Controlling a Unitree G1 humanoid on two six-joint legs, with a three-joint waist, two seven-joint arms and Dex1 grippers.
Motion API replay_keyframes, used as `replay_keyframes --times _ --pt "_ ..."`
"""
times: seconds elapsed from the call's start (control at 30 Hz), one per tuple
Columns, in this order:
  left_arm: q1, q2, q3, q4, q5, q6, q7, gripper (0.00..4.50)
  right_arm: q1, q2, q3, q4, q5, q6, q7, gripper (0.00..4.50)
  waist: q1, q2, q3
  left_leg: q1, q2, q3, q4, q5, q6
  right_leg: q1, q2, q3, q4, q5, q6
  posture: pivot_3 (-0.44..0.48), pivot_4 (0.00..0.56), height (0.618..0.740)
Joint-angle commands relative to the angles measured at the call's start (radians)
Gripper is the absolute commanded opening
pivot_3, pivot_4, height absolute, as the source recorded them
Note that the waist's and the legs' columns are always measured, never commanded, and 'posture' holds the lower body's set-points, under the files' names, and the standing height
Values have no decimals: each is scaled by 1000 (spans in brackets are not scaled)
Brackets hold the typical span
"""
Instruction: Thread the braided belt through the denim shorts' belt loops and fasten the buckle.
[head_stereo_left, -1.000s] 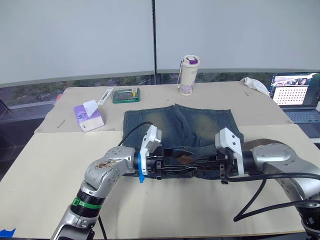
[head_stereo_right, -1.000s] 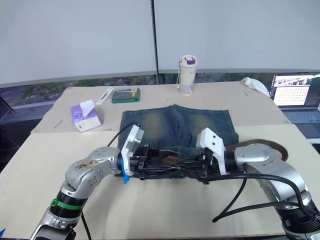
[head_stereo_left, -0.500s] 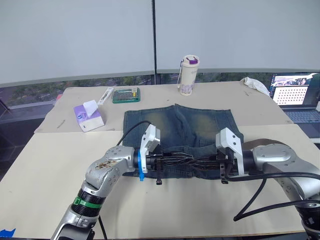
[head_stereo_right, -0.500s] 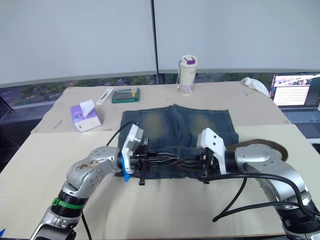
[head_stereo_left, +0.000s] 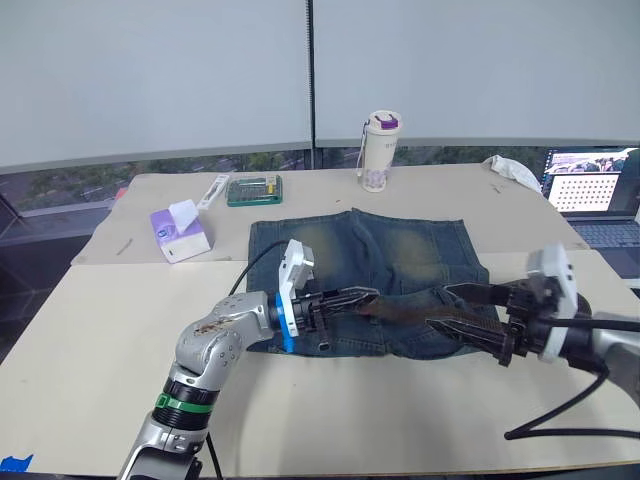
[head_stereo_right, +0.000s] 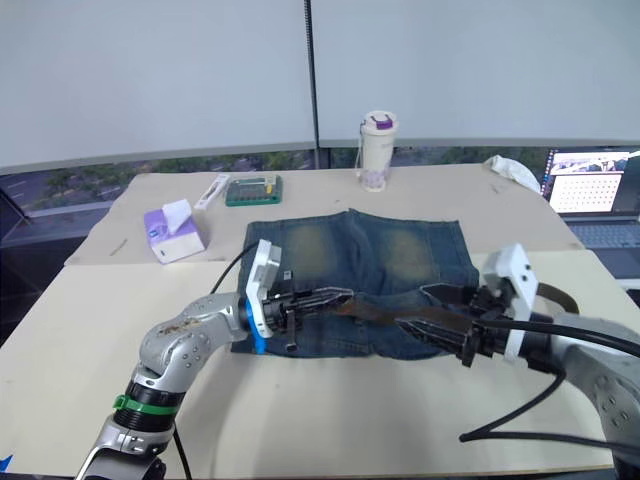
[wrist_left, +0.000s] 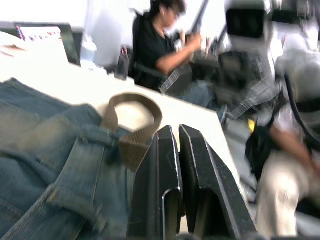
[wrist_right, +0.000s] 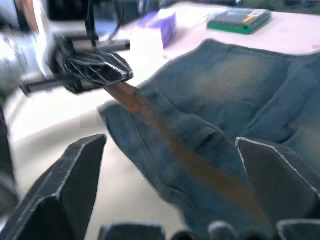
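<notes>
**Feeding a limp strap along the waistband**

Looking down from the head, the denim shorts (head_stereo_left: 360, 265) lie flat on the table (head_stereo_left: 120, 330). The left gripper (head_stereo_left: 350, 297) pinches the braided belt (head_stereo_left: 400, 312) at the waistband; the right gripper (head_stereo_left: 465, 310) hangs spread.

Left wrist: fingers (wrist_left: 165, 165) together on the strap's end, beside the belt loops (wrist_left: 95, 135).

Right wrist: the belt sags, soft and light. Likely best gripped close to a loop.

beige table (head_stereo_left: 90, 330) | white blinds (head_stereo_left: 150, 70) over window strip | laptop (head_stereo_left: 590, 190) far right
</notes>
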Motion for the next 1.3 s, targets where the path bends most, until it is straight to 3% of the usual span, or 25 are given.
replay_keyframes --times 0.03,0.23,0.33,0.5,0.73,0.87,1.3 --pt "-34 -26 77 -23 -134 97 68 0 108 75 1 -103 201 12 -102 4443 -3 0 0 -1 0 0 0 0 0 0 0 1 0 0 0 0 150 740" --pt "-43 -50 123 -12 -243 193 133 0 143 291 177 -82 233 -76 -284 4443 -19 0 -2 1 0 2 -2 0 0 1 1 1 1 -1 1 0 150 740" --pt "-34 -56 129 -16 -275 220 155 0 96 407 249 -47 197 -151 -352 4443 -19 0 -2 4 0 1 -2 1 -1 -1 1 1 1 -1 1 0 150 740" --pt "-12 -68 136 -28 -306 236 194 0 39 572 290 35 162 -286 -393 4443 -16 2 -3 4 -2 0 -3 2 -4 -1 0 1 1 -1 1 0 150 740" --pt "3 -74 143 -47 -336 239 234 0 47 615 344 83 99 -374 -339 4443 -21 4 -4 4 -2 0 -4 2 -4 -2 1 1 1 -1 1 0 150 740" --pt "22 -69 129 -69 -325 227 238 0 -8 676 311 155 155 -438 -321 4443 -27 5 -5 4 -2 0 -4 2 -4 -2 1 1 1 -1 1 0 150 740" --pt "10 -76 128 -47 -298 191 261 0 32 659 342 143 153 -441 -270 4443 -28 8 -7 4 -2 0 -5 2 -4 -2 1 1 0 -1 1 0 150 740"
